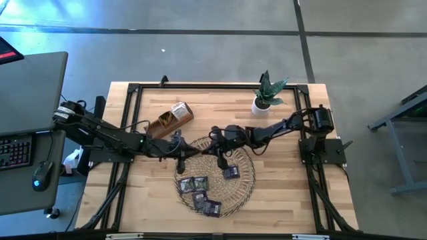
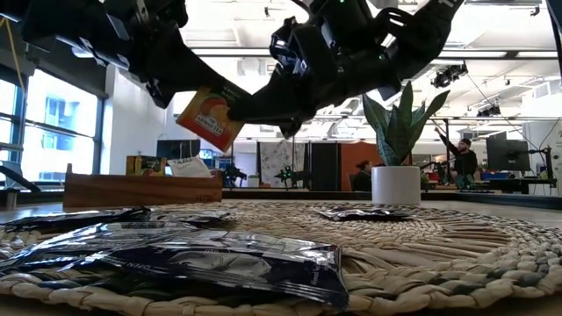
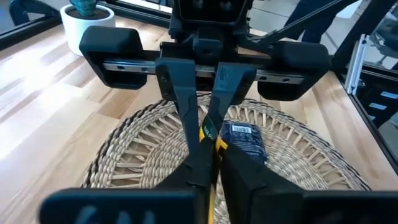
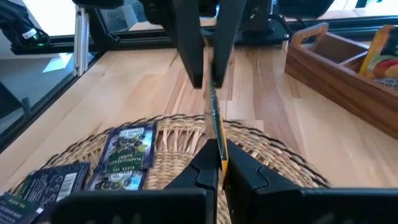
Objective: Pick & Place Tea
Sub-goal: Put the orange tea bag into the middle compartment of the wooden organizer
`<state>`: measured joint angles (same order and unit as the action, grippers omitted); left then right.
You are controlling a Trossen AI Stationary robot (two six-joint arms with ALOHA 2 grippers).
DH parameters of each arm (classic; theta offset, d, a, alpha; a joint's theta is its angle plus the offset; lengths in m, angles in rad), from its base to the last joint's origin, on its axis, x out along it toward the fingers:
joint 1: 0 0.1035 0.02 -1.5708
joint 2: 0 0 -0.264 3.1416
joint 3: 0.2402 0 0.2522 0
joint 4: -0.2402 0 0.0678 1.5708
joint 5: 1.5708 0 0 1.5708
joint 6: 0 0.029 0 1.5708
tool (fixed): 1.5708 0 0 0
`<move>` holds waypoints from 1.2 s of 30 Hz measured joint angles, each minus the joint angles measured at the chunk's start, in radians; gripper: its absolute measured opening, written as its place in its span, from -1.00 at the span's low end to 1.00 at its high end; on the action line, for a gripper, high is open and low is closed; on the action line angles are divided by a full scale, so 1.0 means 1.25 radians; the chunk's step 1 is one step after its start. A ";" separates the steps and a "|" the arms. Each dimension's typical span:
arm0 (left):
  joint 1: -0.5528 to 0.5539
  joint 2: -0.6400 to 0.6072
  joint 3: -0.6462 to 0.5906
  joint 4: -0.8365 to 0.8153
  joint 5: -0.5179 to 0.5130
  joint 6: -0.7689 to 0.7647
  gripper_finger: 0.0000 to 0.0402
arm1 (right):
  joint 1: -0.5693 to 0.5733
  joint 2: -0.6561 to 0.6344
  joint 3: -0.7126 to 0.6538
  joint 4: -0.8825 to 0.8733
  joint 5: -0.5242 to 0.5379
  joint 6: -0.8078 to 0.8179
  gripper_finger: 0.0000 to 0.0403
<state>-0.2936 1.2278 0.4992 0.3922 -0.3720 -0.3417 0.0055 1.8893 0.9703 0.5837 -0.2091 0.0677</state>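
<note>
**Handover over tray: two grips on one sachet**

Wooden table (image 1: pixel 287 200), high view: left gripper (image 1: pixel 180 162) and right gripper (image 1: pixel 220 158) meet above the wicker tray (image 1: pixel 245 190).

Low view: orange sachet (image 2: pixel 209 117) hangs in the air.

Left wrist view: both pairs of fingers are clenched on the sachet's edge.

Right wrist view: same. Risk: both pulling tears it; both releasing drops it among the dark sachets (image 4: pixel 129 155).

Over the wicker tray (image 1: pixel 248 175), the arms cover the orange sachet (image 2: pixel 209 118) from above. Beside that tray, the wooden box is wholly in frame, and the dark sachets' (image 1: pixel 200 195) print is too small to read.
</note>
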 joint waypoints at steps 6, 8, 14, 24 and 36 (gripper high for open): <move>0.000 0.000 0.000 -0.001 -0.003 0.000 -0.98 | 0.002 0.000 0.000 0.003 -0.005 0.002 -0.78; 0.000 0.000 0.000 0.001 -0.017 0.000 -0.99 | 0.002 0.000 0.000 -0.001 -0.005 0.002 -0.70; -0.001 -0.008 0.000 -0.002 -0.092 -0.061 -1.00 | -0.002 -0.010 0.000 -0.048 0.008 -0.004 -0.52; -0.054 -0.147 0.000 -0.274 -0.494 -0.280 -1.00 | -0.031 -0.237 0.000 -0.557 0.173 -0.087 -0.51; -0.006 -0.167 -0.083 -0.547 -0.639 -0.569 -1.00 | -0.009 -0.298 -0.057 -0.494 0.204 -0.094 -0.51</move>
<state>-0.3017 1.0195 0.3954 -0.2913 -1.1703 -1.0534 -0.0052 1.5162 0.8993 -0.0334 0.0455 -0.0503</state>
